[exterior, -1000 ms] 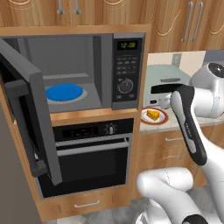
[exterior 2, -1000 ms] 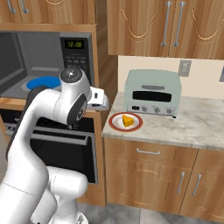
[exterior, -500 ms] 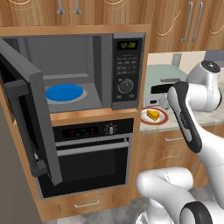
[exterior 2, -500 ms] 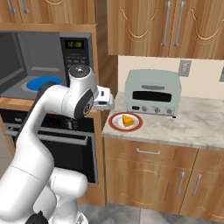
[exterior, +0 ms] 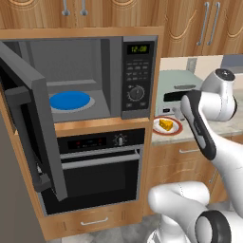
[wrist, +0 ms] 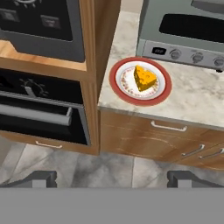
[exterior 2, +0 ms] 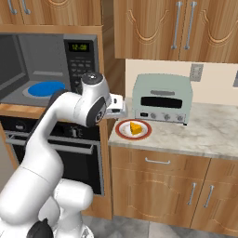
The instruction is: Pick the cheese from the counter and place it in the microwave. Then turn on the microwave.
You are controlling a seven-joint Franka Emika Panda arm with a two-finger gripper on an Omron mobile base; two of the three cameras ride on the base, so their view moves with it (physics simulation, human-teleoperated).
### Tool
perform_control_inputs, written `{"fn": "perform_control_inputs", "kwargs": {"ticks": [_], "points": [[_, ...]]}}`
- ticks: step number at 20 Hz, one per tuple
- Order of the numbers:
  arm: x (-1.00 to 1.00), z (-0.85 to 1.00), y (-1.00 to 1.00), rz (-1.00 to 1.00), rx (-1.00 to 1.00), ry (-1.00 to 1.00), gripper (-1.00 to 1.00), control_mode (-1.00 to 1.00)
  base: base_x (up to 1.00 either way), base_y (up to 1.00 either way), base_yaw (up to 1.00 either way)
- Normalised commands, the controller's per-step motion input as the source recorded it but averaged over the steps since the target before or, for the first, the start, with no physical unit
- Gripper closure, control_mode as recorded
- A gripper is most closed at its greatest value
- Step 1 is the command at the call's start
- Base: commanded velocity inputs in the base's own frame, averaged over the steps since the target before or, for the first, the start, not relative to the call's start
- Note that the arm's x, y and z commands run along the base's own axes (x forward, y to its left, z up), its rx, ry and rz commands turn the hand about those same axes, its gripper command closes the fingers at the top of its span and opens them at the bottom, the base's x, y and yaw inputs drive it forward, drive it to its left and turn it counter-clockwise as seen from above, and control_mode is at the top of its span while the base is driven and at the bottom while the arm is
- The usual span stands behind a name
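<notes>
**Cheese on plate, gripper apart and above**

Cheese (wrist: pixel 144 78): small yellow-orange wedge, sitting on a round red-rimmed plate (wrist: pixel 117 86). Plate resting on the counter (wrist: pixel 197 103) at its left end, close to the front edge and just beside the wooden cabinet wall. Seen from the right base as well: cheese (exterior 2: pixel 135 128) near the middle of the plate (exterior 2: pixel 122 132), counter (exterior 2: pixel 209 135) running off to the right.

Directly behind the plate, a pale-green toaster oven (exterior 2: pixel 161 98), close but not touching. Wooden drawers (wrist: pixel 166 140) with metal handles below the stone top.

To the left, microwave (exterior: pixel 138 78) built into the wood column, door (exterior: pixel 28 118) swung wide open toward the left. Blue disc (exterior: pixel 70 100) lying on the floor of the cavity. Green digits lit on the panel, round knob below the buttons. Black oven (exterior: pixel 102 161) with horizontal handle underneath.

Gripper (wrist: pixel 113 178): fingertips (wrist: pixel 40 178) spread wide apart, nothing between them, looking down on plate and cheese from above, not touching either. From the right base, hand (exterior 2: pixel 116 106) held above the counter's left end, just left of the toaster oven.
</notes>
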Motion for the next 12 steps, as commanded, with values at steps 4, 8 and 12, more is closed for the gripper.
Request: {"fn": "perform_control_inputs", "kwargs": {"ticks": [4,8,12], "points": [[0.18,-0.22,-0.21,0.08,-0.01,0.00,-1.00,-1.00,0.00,0.00,0.00],[0.19,-0.15,-0.15,0.07,-0.01,0.00,-1.00,-1.00,0.00,0.00,0.00],[0.21,-0.11,-0.13,0.06,-0.01,0.00,-1.00,-1.00,0.00,0.00,0.00]]}}
